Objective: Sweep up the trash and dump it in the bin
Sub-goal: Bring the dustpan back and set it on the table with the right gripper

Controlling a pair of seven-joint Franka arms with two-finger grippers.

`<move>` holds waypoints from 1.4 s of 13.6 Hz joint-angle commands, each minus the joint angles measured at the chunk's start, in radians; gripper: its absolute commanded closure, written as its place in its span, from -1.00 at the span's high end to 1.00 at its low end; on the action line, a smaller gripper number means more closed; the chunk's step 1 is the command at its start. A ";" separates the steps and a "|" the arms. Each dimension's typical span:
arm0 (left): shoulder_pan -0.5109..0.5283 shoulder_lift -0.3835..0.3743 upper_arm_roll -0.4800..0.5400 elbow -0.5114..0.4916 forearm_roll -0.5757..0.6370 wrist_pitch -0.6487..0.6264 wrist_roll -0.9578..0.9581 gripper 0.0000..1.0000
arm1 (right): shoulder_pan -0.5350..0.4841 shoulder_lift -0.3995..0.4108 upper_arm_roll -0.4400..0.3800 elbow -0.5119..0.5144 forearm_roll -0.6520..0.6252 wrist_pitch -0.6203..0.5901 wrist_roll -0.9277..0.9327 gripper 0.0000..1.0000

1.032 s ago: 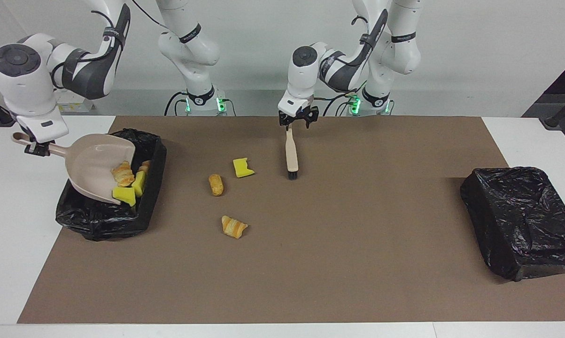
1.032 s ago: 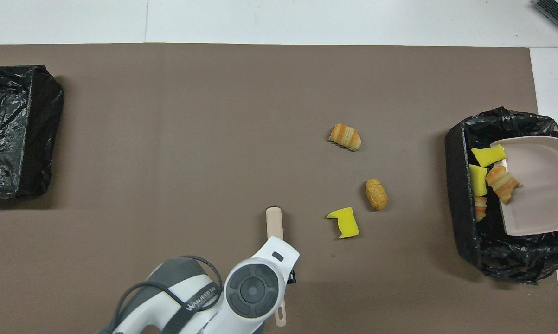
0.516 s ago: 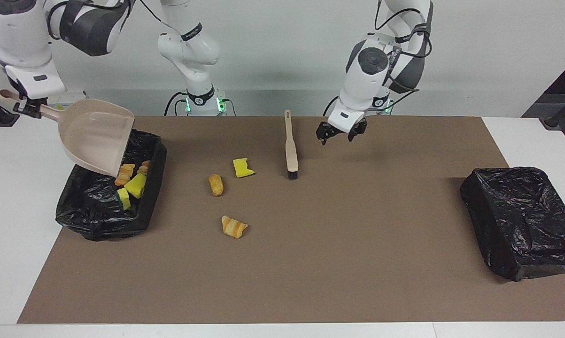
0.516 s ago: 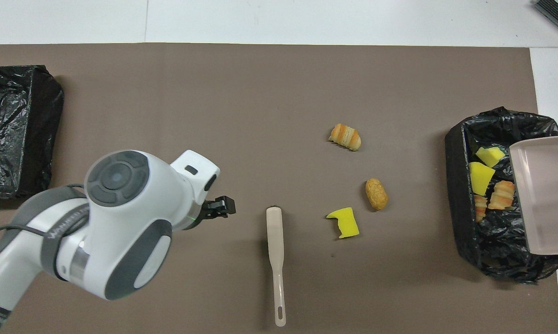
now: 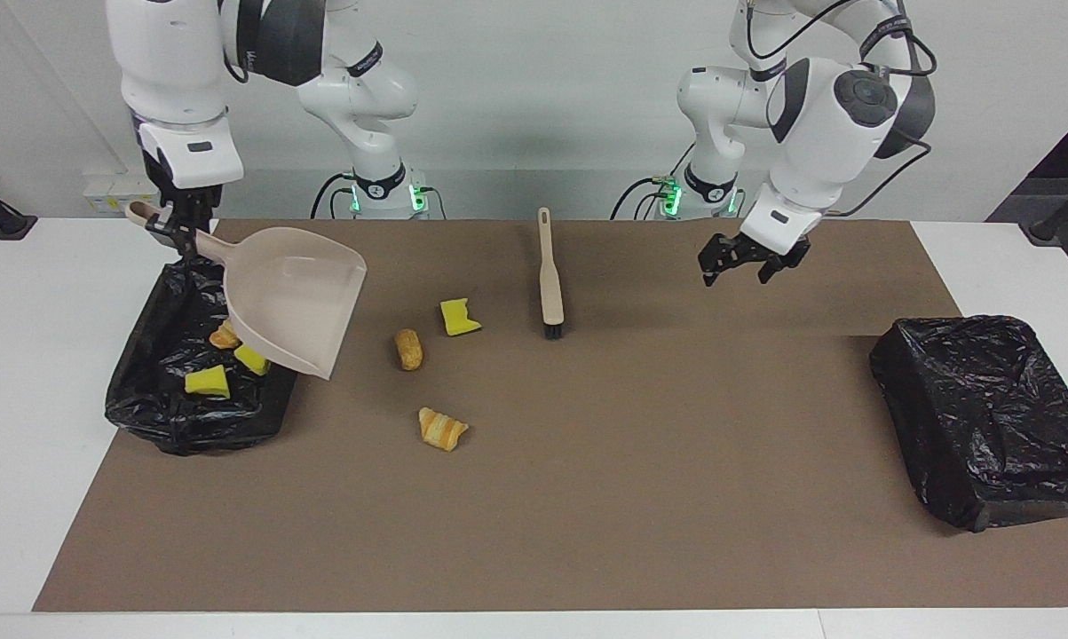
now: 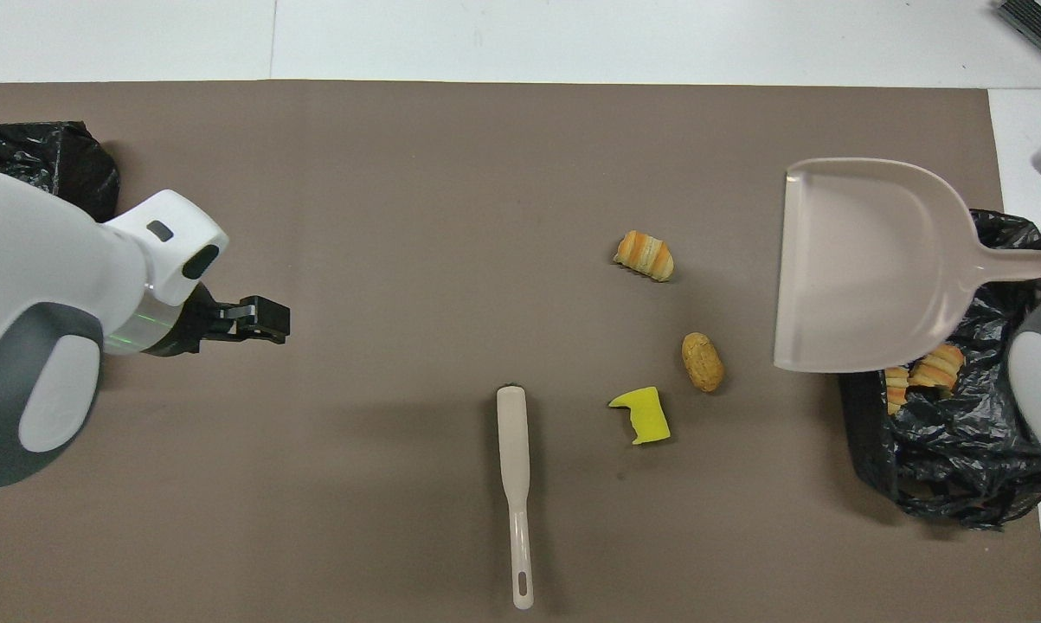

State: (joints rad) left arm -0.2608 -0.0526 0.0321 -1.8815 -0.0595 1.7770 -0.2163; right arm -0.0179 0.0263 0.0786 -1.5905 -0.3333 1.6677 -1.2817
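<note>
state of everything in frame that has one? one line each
right gripper: shut on dustpan handle
left gripper: open, empty, in the air over the mat
dustpan: held, tilted, empty, over the bin's edge
brush: lying flat on the mat, not held
bin: open, holds dumped trash
second bin: no trash visible in it
yellow sponge chunk, bread roll, croissant piece: on the mat, unswept

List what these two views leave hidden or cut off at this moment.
- Bin contents: in the facing view the dustpan covers part of the inside; only some sponge and bread bits show.
- The same bin in the overhead view: dustpan and right arm cover much of it.
- Right gripper: cut off by the overhead view's edge; shut on the dustpan handle in the facing view.
- Second bin: in the overhead view the left arm hides most of it.
</note>
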 commanded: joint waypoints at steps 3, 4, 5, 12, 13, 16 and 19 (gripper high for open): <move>0.132 -0.004 -0.012 0.119 0.044 -0.146 0.219 1.00 | 0.139 0.161 -0.005 0.013 0.034 0.096 0.475 -1.00; 0.150 -0.004 -0.014 0.142 0.044 -0.171 0.230 1.00 | 0.168 0.188 -0.005 0.018 0.074 0.121 0.583 -1.00; 0.152 0.000 -0.012 0.177 0.047 -0.207 0.230 1.00 | 0.186 0.216 -0.005 0.033 0.120 0.138 0.690 -1.00; 0.178 0.083 -0.014 0.378 0.058 -0.309 0.232 1.00 | 0.357 0.326 -0.005 0.125 0.281 0.158 1.350 -1.00; 0.179 0.086 -0.015 0.383 0.061 -0.304 0.232 1.00 | 0.380 0.348 -0.005 0.145 0.283 0.159 1.425 -1.00; 0.169 0.080 -0.017 0.375 0.101 -0.289 0.244 1.00 | 0.438 0.434 -0.005 0.251 0.347 0.161 1.641 -1.00; 0.167 0.063 -0.018 0.366 0.086 -0.294 0.232 1.00 | 0.504 0.495 -0.005 0.254 0.367 0.246 1.853 -1.00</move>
State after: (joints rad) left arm -0.0984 0.0155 0.0220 -1.5326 0.0151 1.5021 0.0100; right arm 0.4547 0.4569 0.0791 -1.3847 -0.0002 1.8733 0.4617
